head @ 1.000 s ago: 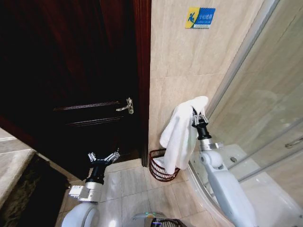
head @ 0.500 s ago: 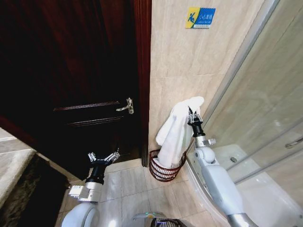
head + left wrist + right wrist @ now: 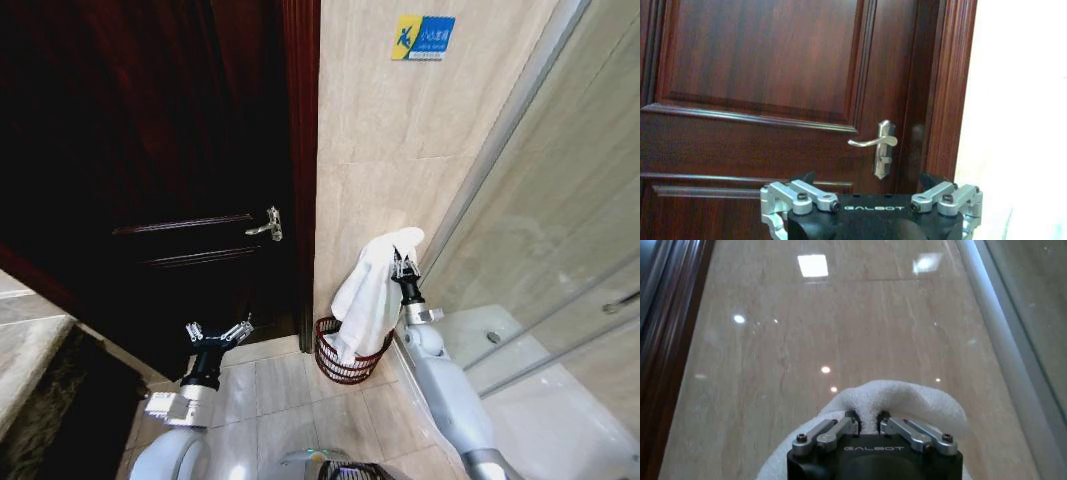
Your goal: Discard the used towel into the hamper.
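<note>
From the head camera I see a blue and yellow sign high on the beige tiled wall; its writing is too small for me to read. My right end effector is raised beside that wall with its fingers pinched onto the white terry towel, which drapes down from it in soft folds. Directly below the end effector, the towel's lower end hangs into the hamper, a dark red-brown ribbed wire basket on the tiled floor in the corner. Glass shower panels stand just beyond the arm's outer side. My left end effector hangs low with its fingers spread wide and empty.

In the left wrist camera, "GALBOT" is printed on the left end effector, and ahead stands a glossy dark wooden door with a silver lever handle.

In the right wrist camera, "GALBOT" shows again on the right end effector, whose fingertips nearly meet on a towel fold, polished wall ahead.
</note>
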You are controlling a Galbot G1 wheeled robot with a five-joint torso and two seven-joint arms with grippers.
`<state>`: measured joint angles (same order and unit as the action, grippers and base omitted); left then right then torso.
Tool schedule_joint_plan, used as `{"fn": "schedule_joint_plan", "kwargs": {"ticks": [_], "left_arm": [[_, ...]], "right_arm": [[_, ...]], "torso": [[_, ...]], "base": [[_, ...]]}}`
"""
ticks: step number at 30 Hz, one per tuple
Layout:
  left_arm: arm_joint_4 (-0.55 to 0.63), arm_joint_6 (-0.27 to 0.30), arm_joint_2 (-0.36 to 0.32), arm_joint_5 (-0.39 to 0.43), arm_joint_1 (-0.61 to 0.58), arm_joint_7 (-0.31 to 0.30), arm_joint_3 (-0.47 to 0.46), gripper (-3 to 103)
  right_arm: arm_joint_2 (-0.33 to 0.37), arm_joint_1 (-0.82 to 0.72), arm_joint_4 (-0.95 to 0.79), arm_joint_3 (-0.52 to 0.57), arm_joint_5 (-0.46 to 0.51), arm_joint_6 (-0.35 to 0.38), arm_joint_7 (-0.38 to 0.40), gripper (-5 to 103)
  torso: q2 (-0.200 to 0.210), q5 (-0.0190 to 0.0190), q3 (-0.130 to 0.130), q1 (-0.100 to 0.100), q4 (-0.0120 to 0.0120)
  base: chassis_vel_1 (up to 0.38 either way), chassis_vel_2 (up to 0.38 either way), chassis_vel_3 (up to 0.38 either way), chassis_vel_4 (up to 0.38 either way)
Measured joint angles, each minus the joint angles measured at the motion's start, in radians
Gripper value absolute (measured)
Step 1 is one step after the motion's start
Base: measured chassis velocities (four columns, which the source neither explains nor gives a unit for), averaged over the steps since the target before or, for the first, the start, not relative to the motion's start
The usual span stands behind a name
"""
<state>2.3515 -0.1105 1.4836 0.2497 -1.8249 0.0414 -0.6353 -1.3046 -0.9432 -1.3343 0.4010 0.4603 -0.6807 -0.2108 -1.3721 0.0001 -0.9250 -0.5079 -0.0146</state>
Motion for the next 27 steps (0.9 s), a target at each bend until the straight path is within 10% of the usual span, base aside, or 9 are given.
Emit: {"fn": "schedule_joint_plan", "kwargs": {"ticks": [27], "left_arm": [[0.000,0.000,0.000,0.000,0.000,0.000,0.000,100]], "right_arm": [[-0.137,-0.176,-0.008,0.058,-0.078,0.000,0.064,13]], "torso": [[0.000,0.0001,0.000,0.000,-0.0001]], "base": [[-0.019,0.015,0.020,-0.018]]}}
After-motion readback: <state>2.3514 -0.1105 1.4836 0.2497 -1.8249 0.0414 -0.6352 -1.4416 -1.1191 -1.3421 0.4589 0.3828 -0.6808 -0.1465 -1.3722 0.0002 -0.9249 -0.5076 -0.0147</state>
